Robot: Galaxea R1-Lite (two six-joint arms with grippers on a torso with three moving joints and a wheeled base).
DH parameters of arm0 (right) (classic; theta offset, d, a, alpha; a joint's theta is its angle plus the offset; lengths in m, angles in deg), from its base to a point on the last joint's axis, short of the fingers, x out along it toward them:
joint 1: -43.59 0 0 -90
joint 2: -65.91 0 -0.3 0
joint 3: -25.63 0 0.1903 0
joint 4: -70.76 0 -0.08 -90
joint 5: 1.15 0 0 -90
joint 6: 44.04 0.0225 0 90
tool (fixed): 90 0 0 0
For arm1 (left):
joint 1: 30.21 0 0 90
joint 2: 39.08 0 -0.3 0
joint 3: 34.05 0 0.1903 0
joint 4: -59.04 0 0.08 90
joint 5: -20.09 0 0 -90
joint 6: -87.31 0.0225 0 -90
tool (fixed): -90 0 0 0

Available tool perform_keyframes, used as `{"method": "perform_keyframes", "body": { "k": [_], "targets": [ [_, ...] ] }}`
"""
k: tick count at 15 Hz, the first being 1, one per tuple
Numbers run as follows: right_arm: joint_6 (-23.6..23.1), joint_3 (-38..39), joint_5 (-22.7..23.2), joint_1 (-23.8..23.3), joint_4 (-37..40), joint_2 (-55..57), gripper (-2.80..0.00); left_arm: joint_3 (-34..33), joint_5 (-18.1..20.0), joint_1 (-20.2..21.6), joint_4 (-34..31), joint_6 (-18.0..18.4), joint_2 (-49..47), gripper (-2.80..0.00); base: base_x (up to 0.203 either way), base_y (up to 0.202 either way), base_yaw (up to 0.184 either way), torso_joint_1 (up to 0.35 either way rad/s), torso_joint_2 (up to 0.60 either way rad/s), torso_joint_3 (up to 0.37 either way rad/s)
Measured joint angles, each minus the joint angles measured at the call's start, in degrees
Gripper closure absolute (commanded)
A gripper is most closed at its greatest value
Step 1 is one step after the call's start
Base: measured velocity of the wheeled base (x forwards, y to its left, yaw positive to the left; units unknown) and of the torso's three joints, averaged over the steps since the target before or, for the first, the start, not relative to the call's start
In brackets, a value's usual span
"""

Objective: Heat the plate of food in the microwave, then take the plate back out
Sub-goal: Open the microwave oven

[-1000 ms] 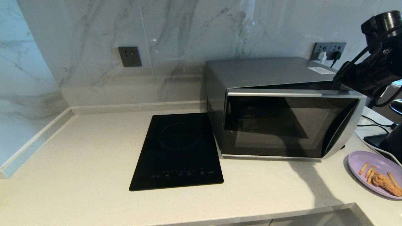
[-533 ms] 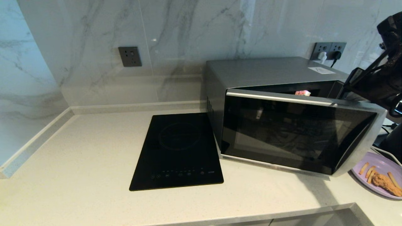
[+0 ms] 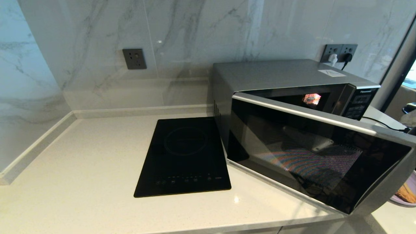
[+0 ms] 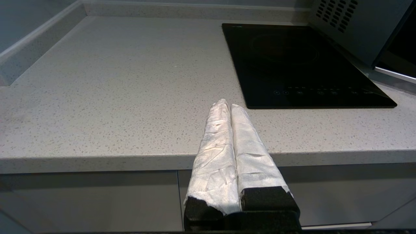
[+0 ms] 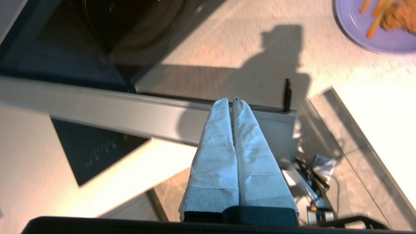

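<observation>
The silver microwave [image 3: 276, 73] stands at the back right of the counter, its dark glass door [image 3: 318, 159] swung well out toward the front right. The lit cavity shows behind it. Only a lilac sliver of the plate of food [image 3: 401, 200] peeks past the door's free end. In the right wrist view the plate [image 5: 349, 29] with fries and chicken lies on the counter beyond the door. My right gripper [image 5: 230, 100] is shut and empty, just over the door's silver top edge [image 5: 97, 107] near its free end. My left gripper [image 4: 227, 104] is shut and empty, parked at the counter's front edge.
A flat black induction cooktop [image 3: 185, 156] lies left of the microwave. Wall sockets [image 3: 134, 58] and a plugged outlet [image 3: 339, 52] sit on the marble backsplash. A black cable [image 3: 383, 123] runs right of the microwave. The open door overhangs the counter's front edge.
The microwave door has swung steadily further open toward the front right. The right arm has left the head view. The door now covers most of the plate.
</observation>
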Motion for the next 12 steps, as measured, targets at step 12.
{"method": "perform_keyframes", "body": {
  "k": [12],
  "targets": [
    [0.7, 10.5, 0.1, 8.9, 2.8, -5.4, 0.0, 0.0, 0.0, 0.0, 0.0, 0.0, 0.0, 0.0, 0.0, 0.0, 0.0, 0.0, 0.0, 0.0]
  ]
}}
